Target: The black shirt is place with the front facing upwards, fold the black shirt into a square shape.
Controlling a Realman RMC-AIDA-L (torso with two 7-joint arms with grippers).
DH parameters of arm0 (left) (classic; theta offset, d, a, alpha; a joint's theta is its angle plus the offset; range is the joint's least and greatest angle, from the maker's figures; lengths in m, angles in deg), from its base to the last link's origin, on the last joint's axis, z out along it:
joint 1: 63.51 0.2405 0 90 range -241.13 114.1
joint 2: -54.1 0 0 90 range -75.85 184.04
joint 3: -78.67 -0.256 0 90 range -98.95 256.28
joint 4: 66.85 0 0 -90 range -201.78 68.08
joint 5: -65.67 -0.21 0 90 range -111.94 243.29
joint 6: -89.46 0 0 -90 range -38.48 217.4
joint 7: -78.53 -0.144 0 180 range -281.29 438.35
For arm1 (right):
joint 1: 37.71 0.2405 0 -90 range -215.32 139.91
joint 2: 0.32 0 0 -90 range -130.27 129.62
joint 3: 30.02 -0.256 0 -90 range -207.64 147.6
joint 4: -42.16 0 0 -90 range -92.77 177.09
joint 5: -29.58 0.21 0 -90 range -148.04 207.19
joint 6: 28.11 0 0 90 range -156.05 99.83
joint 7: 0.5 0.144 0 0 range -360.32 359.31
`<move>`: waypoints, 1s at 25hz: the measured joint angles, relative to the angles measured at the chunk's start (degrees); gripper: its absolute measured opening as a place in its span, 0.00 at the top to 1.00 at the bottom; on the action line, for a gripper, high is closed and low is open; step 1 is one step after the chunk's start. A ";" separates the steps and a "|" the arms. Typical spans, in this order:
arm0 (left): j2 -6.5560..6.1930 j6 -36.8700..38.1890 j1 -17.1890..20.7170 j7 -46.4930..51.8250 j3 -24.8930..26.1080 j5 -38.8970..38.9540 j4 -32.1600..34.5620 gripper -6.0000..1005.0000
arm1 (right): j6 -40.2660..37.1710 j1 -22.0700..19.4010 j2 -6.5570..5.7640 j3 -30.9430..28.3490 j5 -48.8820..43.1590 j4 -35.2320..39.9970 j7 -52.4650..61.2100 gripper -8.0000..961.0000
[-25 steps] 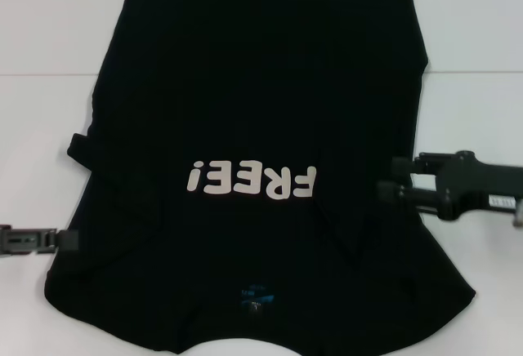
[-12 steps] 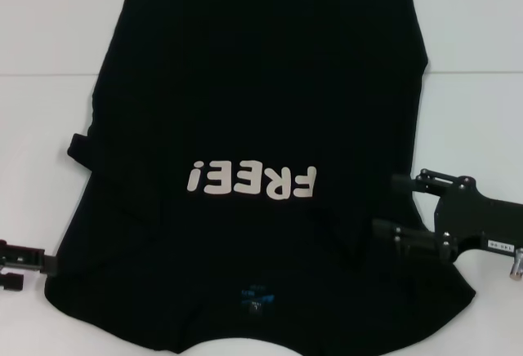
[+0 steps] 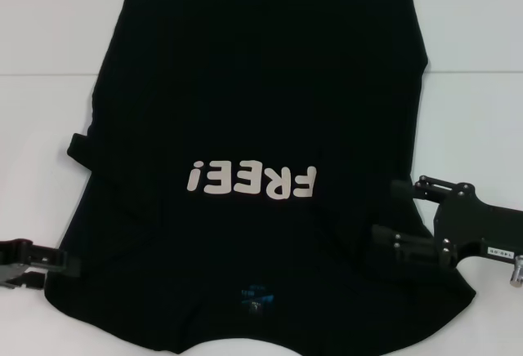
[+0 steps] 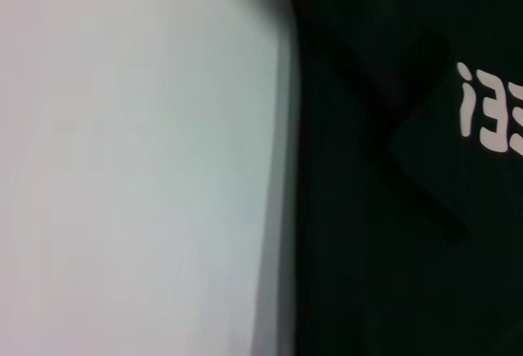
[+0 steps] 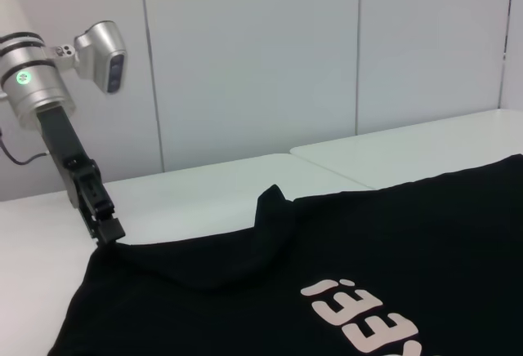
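Note:
The black shirt (image 3: pixel 245 86) lies flat on the white table (image 3: pixel 49 29), front up, with its collar and blue neck label (image 3: pixel 256 299) at the near edge. The off-white letters "FREE!" (image 3: pixel 251 180) read upside down. My right gripper (image 3: pixel 395 211) is open over the shirt's right edge beside the letters, both fingertips (image 3: pixel 391 236) over the cloth. My left gripper (image 3: pixel 57 260) is low at the shirt's near left edge; it also shows in the right wrist view (image 5: pixel 105 227), its tip touching the cloth edge. The left wrist view shows the table and the shirt (image 4: pixel 368 250).
A small flap of sleeve (image 3: pixel 78 148) sticks out at the shirt's left side. A seam between two table tops (image 3: pixel 41 74) runs across the far part. A white wall (image 5: pixel 245 54) stands behind the table.
My right gripper has moved nearer along the shirt's right edge. My left gripper drew nearer, then moved in to the shirt's left edge. The shirt has not moved.

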 joint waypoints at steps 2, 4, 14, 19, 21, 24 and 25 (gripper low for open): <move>0.38 -0.01 -0.38 -0.03 -0.36 -0.07 0.00 0.18 | -0.21 0.03 0.01 -0.04 0.00 -0.03 0.00 0.16; 0.63 -0.24 -0.55 0.06 -0.98 -0.13 0.04 0.18 | -0.41 0.04 0.01 -0.18 0.01 -0.03 0.04 0.16; 1.26 -2.17 -0.16 0.05 -3.68 -0.30 0.61 0.29 | -1.18 0.33 0.01 -0.38 0.11 0.38 1.40 0.17; 1.92 -2.58 0.47 -0.22 -3.48 -0.28 2.57 0.46 | -1.57 0.32 -0.06 -0.50 0.29 0.45 1.40 0.17; 2.10 -2.62 0.60 -0.22 -4.12 -0.30 2.97 0.52 | -1.58 0.31 -0.14 -0.55 0.34 0.46 1.40 0.17; 2.27 -2.78 0.62 -0.10 -4.89 -0.34 2.77 0.61 | -1.63 0.33 -0.21 -0.57 0.39 0.47 1.40 0.17; 2.31 -2.76 0.57 -0.11 -4.92 -0.34 2.61 0.64 | -1.64 0.35 -0.23 -0.58 0.40 0.47 1.41 0.17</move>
